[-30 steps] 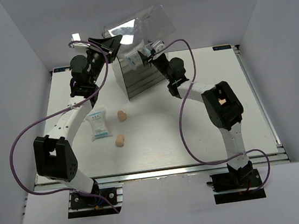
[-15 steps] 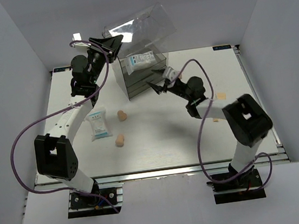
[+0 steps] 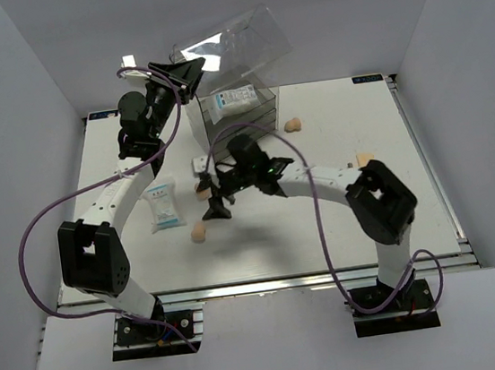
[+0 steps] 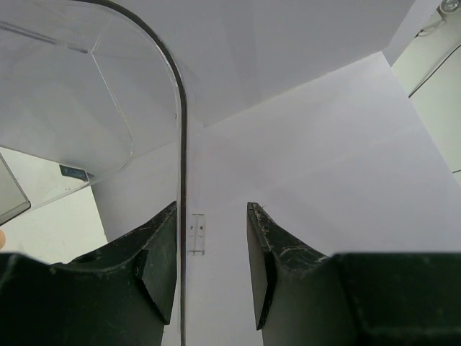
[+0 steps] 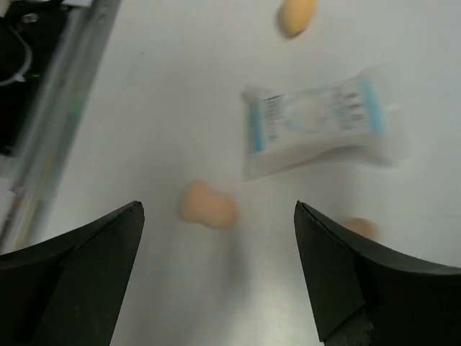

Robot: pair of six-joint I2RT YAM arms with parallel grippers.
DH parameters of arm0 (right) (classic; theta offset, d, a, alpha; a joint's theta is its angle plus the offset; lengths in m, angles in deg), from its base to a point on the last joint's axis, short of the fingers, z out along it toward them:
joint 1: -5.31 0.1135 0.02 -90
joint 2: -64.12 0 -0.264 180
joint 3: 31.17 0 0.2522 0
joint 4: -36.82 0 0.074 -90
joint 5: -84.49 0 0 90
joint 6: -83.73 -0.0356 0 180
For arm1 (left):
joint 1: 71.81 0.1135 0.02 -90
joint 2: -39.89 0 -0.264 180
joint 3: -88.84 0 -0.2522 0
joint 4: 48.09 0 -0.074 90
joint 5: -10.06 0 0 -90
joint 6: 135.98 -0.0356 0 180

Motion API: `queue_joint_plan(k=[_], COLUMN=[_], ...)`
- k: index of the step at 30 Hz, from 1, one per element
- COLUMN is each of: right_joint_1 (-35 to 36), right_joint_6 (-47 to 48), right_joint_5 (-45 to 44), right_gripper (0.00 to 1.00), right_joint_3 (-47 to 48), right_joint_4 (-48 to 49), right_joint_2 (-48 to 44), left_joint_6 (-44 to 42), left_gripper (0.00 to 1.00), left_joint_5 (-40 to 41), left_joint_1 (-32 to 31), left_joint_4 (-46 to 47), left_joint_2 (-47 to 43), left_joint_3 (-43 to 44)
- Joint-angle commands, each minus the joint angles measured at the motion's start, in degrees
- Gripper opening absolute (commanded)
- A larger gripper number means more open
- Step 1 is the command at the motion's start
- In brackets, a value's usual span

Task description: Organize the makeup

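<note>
Looking from above, one flat white-and-clear sachet with blue print (image 3: 235, 99) lies in the tall clear plastic drawer box (image 3: 233, 137). A second sachet (image 3: 162, 206) and small peach egg-shaped sponges (image 3: 198, 232) lie on the white desk (image 3: 307, 232).

From the left wrist, the left end effector (image 4: 212, 209), fingers apart, props the clear lid (image 4: 108, 108).

From the right wrist, the right end effector (image 5: 217, 207) gapes empty above a sponge (image 5: 207, 207). Most of the sorting looks left to do.

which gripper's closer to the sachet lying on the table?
Right. The right gripper hovers just right of the sachet in the top view. The left gripper is up at the clear lid, far behind the sachet.
</note>
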Motion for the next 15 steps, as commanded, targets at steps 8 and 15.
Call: queue_joint_plan(k=[8, 15], right_joint_1=[7.4, 7.5], right_joint_6=[-43.3, -61.9], right_joint_5=[-20.8, -28.0], right_gripper=[0.89, 0.89], right_joint_3=[21.2, 28.7], right_joint_4=[-14.6, -14.8], right_joint_2=[17.5, 22.5], left_joint_6=[1.1, 1.5], left_gripper=[0.5, 0.5], left_joint_5=[-2.8, -4.0], left_joint_1=[0.1, 0.1], left_joint_4=[2.0, 2.0], left_joint_2=[0.0, 1.0], left_joint_3=[0.7, 0.6])
